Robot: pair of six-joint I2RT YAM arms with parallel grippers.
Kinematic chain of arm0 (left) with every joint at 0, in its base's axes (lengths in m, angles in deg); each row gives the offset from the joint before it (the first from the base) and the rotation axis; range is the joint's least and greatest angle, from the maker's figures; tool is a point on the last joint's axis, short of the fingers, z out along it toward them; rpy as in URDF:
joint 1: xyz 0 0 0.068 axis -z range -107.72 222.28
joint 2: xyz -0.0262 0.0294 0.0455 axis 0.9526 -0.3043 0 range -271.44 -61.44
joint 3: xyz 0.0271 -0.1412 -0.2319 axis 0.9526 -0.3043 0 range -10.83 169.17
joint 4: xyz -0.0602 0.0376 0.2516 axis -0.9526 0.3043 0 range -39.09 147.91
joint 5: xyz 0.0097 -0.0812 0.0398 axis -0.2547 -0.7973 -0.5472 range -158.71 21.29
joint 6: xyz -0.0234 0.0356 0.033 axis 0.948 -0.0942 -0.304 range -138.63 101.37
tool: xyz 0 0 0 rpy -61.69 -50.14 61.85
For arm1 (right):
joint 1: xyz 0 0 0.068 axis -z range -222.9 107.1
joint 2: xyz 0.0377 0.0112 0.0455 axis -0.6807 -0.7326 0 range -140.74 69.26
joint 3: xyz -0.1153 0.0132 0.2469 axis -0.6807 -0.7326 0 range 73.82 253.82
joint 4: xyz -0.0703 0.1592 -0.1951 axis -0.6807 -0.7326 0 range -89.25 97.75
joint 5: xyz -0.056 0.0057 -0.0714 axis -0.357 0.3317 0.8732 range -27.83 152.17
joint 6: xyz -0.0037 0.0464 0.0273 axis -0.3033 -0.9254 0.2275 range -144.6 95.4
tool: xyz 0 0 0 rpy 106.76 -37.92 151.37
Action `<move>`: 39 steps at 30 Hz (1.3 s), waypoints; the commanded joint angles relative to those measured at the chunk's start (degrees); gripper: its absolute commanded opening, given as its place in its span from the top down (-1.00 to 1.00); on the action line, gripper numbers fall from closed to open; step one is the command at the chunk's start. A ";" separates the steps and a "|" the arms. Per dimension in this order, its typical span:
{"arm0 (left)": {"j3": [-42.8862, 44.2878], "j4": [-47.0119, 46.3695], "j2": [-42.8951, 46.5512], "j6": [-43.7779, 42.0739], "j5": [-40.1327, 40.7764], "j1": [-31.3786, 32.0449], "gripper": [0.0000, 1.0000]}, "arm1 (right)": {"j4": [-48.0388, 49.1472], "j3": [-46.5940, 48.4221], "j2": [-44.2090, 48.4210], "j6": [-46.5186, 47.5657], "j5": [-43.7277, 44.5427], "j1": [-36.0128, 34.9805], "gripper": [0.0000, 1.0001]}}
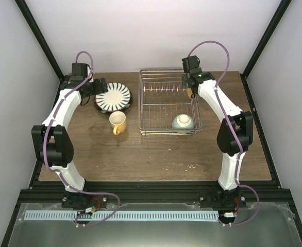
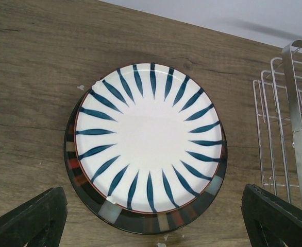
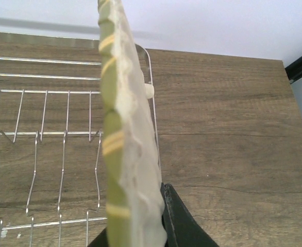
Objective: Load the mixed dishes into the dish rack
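The white plate with dark radial stripes (image 2: 150,136) lies on the dark-rimmed plate (image 2: 140,220) at the table's back left (image 1: 113,96). My left gripper (image 2: 152,194) hangs open and empty over their near edge, at their left in the top view (image 1: 100,86). The yellow mug (image 1: 118,122) stands in front of the plates. The silver wire dish rack (image 1: 161,105) holds the pale green bowl (image 1: 183,122) in its front right corner. My right gripper (image 3: 135,211) is shut on the small yellow plate (image 3: 121,128), held on edge over the rack's right side (image 1: 191,88).
The rack's upright prongs (image 3: 66,154) stand just left of the held plate, and its right rim wire (image 3: 152,77) runs behind it. The rack's left wall (image 2: 290,128) is right of the stacked plates. Black frame posts (image 1: 40,38) flank the table.
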 commanded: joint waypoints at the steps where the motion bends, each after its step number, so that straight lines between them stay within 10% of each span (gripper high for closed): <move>1: 0.28 0.00 -0.98 -0.55 -0.53 0.15 -0.88 | 1.80 2.92 -1.35 -1.82 -1.55 0.13 0.99; 17: 0.65 1.04 -1.37 -1.30 -0.53 0.20 -0.88 | 2.81 2.94 -6.05 -3.81 -1.31 -0.33 0.97; 24: 0.95 1.10 -1.87 -1.51 -0.81 0.15 -0.88 | 1.25 2.48 -6.31 -5.13 -2.06 -0.46 0.47; 39: 0.88 1.51 -2.60 -1.87 0.67 0.15 -0.88 | -6.86 9.66 -3.34 -4.82 5.11 -0.91 0.20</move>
